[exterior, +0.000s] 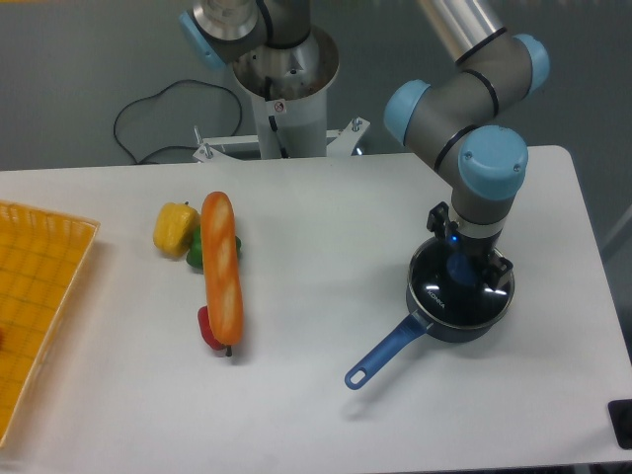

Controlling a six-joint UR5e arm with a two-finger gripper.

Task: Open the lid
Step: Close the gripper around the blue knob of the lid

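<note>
Camera view puts the gripper straight above the lid on the saucepan, over its blue knob (grip open).

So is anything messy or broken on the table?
Nothing stands out. The lid sits flat on the saucepan, with the gripper right over its knob. The baguette lies across the toy peppers, but nothing looks spilled or damaged.

Arm reaches in from upper right, elbow bent, wrist pointing straight down. Pincer hangs vertical below the wrist, fingers low and spread wide apart; exact closure unclear from this view.
</note>
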